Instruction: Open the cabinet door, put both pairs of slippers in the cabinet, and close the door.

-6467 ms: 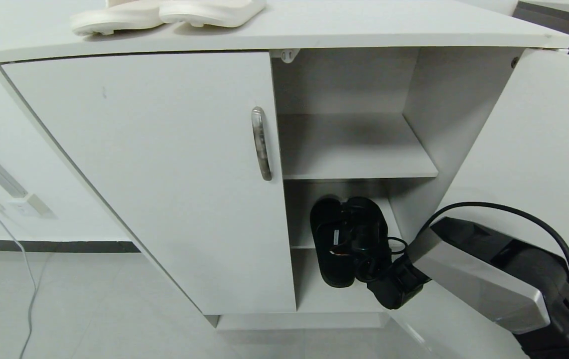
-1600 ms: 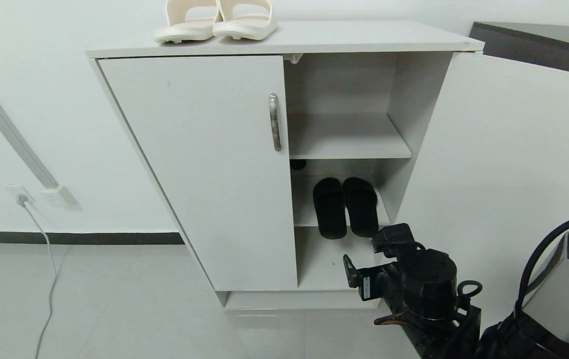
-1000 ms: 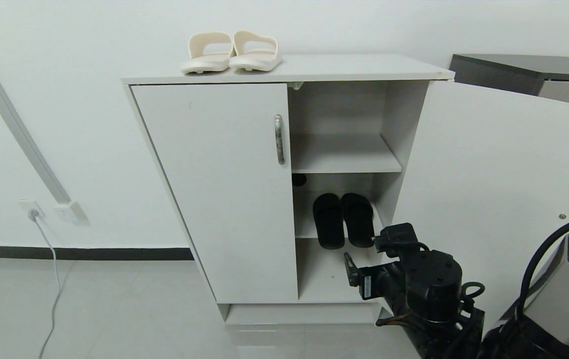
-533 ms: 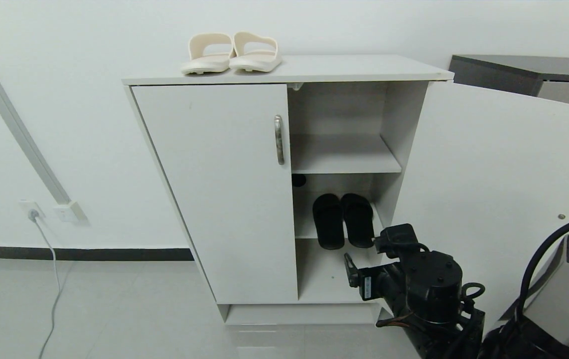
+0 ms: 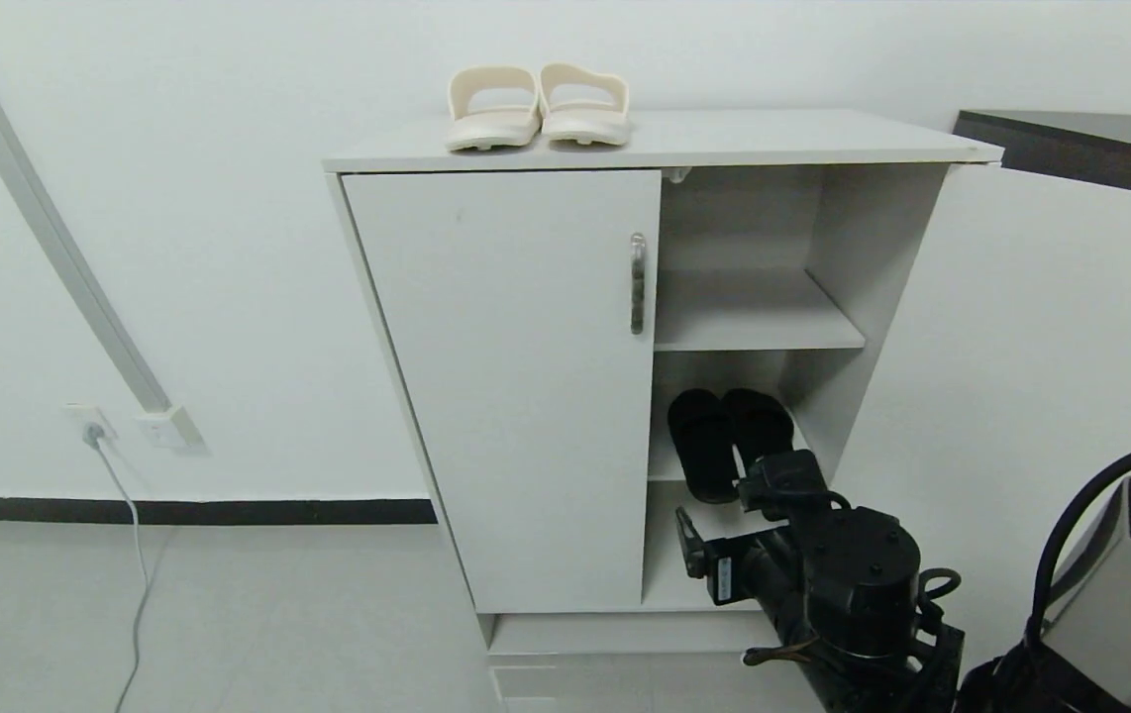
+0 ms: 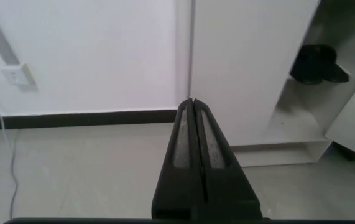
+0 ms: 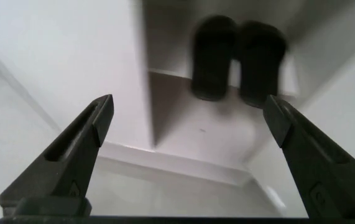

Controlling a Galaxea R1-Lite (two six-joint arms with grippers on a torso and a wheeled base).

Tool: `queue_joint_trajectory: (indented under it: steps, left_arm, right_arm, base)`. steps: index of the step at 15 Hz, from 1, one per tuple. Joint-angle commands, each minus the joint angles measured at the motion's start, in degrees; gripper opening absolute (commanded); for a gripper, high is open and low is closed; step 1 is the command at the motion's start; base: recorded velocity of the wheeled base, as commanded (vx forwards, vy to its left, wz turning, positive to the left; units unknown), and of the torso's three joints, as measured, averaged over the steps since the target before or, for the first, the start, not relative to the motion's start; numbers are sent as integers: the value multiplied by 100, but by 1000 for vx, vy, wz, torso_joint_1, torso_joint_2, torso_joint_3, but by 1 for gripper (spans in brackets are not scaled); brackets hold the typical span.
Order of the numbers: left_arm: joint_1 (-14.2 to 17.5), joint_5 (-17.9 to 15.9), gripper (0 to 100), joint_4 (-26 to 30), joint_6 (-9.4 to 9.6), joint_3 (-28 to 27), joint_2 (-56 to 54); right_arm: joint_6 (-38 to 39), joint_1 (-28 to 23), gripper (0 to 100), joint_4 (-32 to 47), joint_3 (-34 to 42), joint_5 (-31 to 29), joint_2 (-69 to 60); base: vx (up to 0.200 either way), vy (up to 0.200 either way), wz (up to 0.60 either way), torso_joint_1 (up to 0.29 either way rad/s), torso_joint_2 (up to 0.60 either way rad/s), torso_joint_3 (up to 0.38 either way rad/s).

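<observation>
Head view, nearest first: the robot's black right end effector hangs just in front of the tall white laminate cabinet, level with its lower opening. Its two fingers are spread wide apart with nothing between them, and from here it covers the near end of one slipper. The left end effector is out in front of the cabinet's closed half, over the pale grey tiled floor, with its fingers pressed together and empty.

The cabinet's flat white right door is swung wide open. The matching left door, with a vertical metal bar handle, is closed and hides that half of the inside. Inside the cabinet, the pair of black rubber slippers lies side by side on the lower shelf, under a bare upper shelf. The pair of cream open-toe slippers sits on the cabinet's top, above the closed door.

Beyond the cabinet's left side, the white wall carries a slanting grey cable duct, a socket with a grey cord and a dark skirting strip. A dark grey unit stands behind the open door.
</observation>
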Motion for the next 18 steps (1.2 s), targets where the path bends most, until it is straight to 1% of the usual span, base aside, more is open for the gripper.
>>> queue_joint_trajectory:
  steps: [1,7,9,13,14,16,18]
  left_arm:
    - [0,-1,0,-1,-1,0,4]
    - [0,-1,0,-1,-1,0,4]
    - [0,-1,0,-1,8,0,4]
    - [0,-1,0,-1,-1,0,4]
    - [0,-1,0,-1,-1,0,4]
    - [0,-1,0,-1,17,0,4]
    - [0,-1,0,-1,8,0,4]
  right_arm:
    - [-1,5,100,-6,46,-3,19]
    - [8,5,100,-15,63,-3,19]
    - [-1,-4,100,-129,99,-3,19]
    - [-10,5,100,-209,283,32,19]
    - [-221,-4,100,-543,389,102,28]
    - [-396,-48,100,-1096,520,383,160]
    - [-440,-74,100,-1263,538,480,221]
  base:
    - [0,200,0,2,2,7]
    - [0,200,0,2,2,0]
    - [0,200,0,2,0,0]
    - [0,0,0,0,0,0]
    - [0,0,0,0,0,0]
    - [0,0,0,0,0,0]
    - [0,0,0,0,0,0]
